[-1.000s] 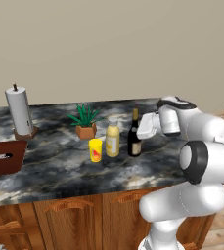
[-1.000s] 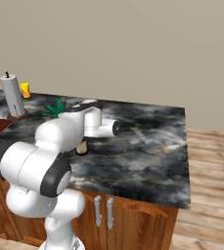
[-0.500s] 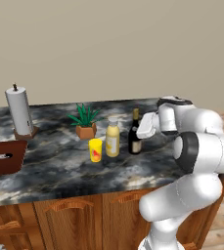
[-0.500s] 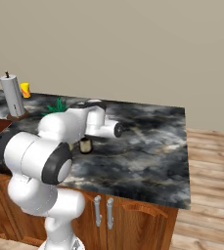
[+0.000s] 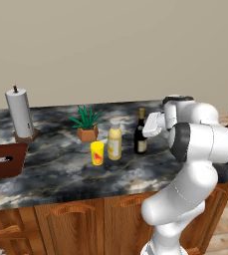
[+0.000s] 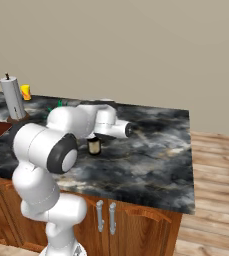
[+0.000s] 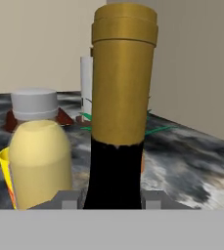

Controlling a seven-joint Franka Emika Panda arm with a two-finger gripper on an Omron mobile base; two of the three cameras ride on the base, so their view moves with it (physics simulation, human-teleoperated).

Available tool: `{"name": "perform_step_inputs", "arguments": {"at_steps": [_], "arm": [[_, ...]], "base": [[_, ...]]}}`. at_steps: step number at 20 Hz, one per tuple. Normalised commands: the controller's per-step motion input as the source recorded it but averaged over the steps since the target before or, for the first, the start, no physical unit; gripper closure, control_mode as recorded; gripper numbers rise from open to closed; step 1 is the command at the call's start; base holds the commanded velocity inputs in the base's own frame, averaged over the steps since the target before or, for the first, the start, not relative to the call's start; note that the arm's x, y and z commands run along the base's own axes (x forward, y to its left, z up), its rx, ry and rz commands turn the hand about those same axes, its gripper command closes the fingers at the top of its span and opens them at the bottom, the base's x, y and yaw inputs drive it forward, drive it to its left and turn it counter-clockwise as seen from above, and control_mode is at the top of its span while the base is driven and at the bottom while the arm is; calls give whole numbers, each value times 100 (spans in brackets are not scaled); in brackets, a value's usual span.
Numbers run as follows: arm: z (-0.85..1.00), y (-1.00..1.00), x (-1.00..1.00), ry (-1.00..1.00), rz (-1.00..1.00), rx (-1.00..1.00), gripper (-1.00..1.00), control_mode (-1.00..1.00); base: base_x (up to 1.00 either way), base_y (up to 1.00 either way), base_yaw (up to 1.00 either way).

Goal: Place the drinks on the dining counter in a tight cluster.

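Note:
The tall dark wine bottle point(image 5: 141, 133) with its yellow cap point(image 7: 124, 73) stands upright on the marbled dining counter point(image 5: 60, 175). My gripper point(image 5: 145, 124) reaches it from the right at neck height. In the hand view the gripper point(image 7: 111, 200) has the bottle's dark shoulder point(image 7: 114, 176) pressed between both fingertips point(image 7: 68, 200). The yellow juice bottle point(image 5: 114, 142) with white cap point(image 7: 34, 103) stands close to the wine bottle's left. In the right base view my arm covers all but the wine bottle's base point(image 6: 93, 146). The small red-capped bottle is out of view.
A yellow cup point(image 5: 97, 153) stands just left of the juice bottle, with a potted plant point(image 5: 87, 124) behind them. A paper towel roll point(image 5: 20, 114) and a brown box point(image 5: 3, 160) sit at the far left. Bare counter point(image 6: 151, 155) stretches to the right.
My elbow and upper arm have swung upward while the hand stayed at the wine bottle. The wine bottle has moved a little to the right; the juice bottle has not moved.

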Motion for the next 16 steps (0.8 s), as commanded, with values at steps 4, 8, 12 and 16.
{"name": "perform_step_inputs", "arguments": {"at_steps": [4, 8, 12, 16], "arm": [[-7, -9, 3, 0, 0, 0, 100, -100], [-27, 0, 0, 0, 0, 0, 100, -100], [-43, 0, 0, 0, 0, 0, 100, -100], [-31, 6, 3, 0, 0, 0, 100, -100]], "base": [[0, 0, 0], [0, 0, 0], [0, 0, 0], [0, 0, 0]]}}
